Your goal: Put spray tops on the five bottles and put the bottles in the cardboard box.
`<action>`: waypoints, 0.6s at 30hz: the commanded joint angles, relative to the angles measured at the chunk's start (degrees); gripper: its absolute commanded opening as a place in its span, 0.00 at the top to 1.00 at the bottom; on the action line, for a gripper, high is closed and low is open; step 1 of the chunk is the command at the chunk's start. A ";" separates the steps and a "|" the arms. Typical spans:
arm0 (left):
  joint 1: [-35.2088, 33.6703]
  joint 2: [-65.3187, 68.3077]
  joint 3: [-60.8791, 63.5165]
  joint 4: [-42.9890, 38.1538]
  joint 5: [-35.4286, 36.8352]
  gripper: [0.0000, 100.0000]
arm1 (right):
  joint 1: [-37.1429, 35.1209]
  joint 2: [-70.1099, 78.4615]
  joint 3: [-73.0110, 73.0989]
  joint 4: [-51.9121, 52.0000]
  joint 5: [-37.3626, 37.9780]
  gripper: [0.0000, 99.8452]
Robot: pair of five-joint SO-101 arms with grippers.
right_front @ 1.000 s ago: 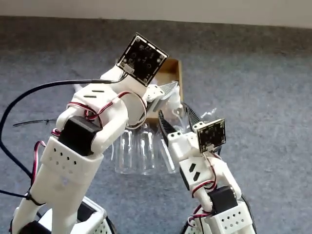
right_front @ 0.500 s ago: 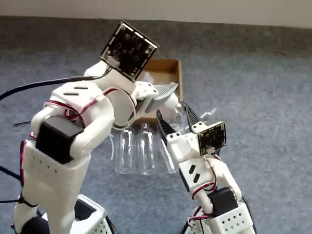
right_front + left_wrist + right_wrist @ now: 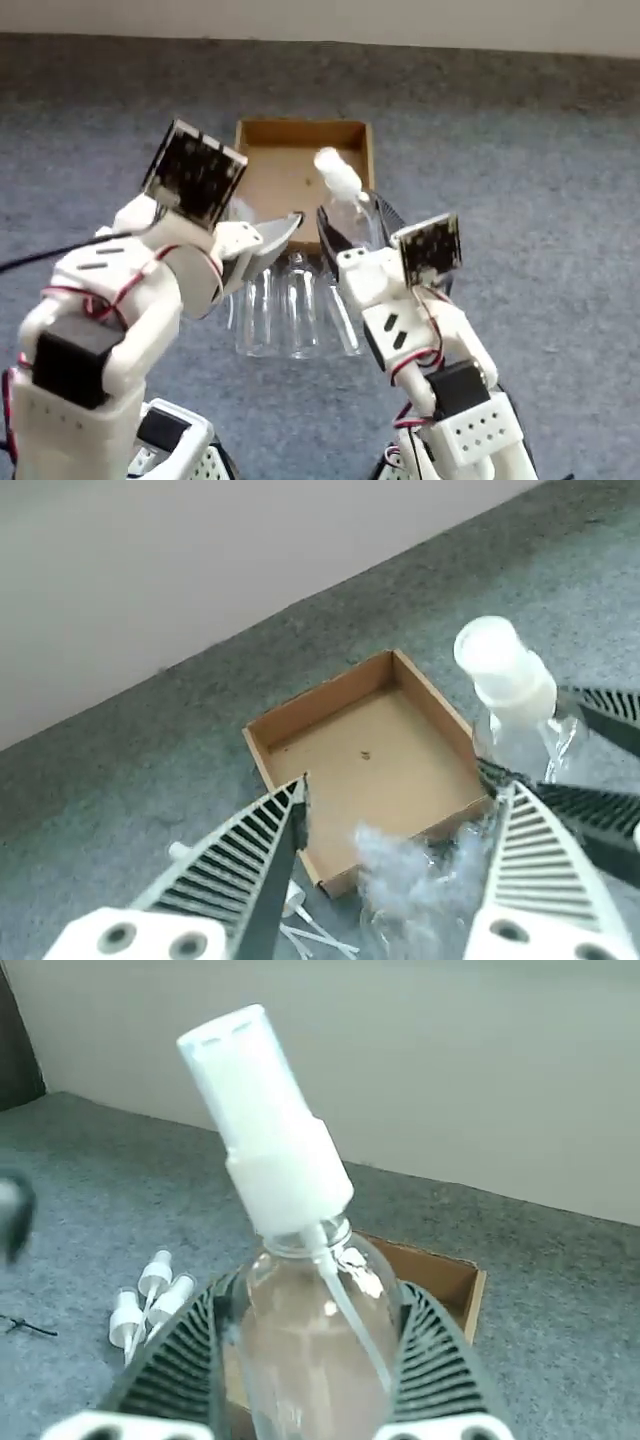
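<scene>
Left claw (image 3: 405, 790), spread, has drawn back; right claw (image 3: 312, 1305) pinches a bottle (image 3: 300, 1360), top (image 3: 262, 1120) on, ready for the box (image 3: 290, 170).

The left gripper (image 3: 407, 783) hangs over grey carpet (image 3: 120, 780), its ribbed fingers spread wide. Beyond them lies an open cardboard box (image 3: 320, 687). Just outside one corner, a clear bottle (image 3: 520, 742) with a white spray top (image 3: 497, 662) stands between the right gripper's (image 3: 522, 730) dark fingers.
</scene>
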 commanded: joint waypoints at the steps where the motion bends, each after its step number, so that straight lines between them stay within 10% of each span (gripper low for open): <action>1: -2.86 -12.88 21.67 -11.87 -2.37 0.73 | -0.40 8.48 -12.00 -0.48 -3.34 1.00; 18: -3.56 -25.89 45.23 -22.15 2.90 0.66 | -10.15 37.23 -31.52 -0.84 -7.82 1.00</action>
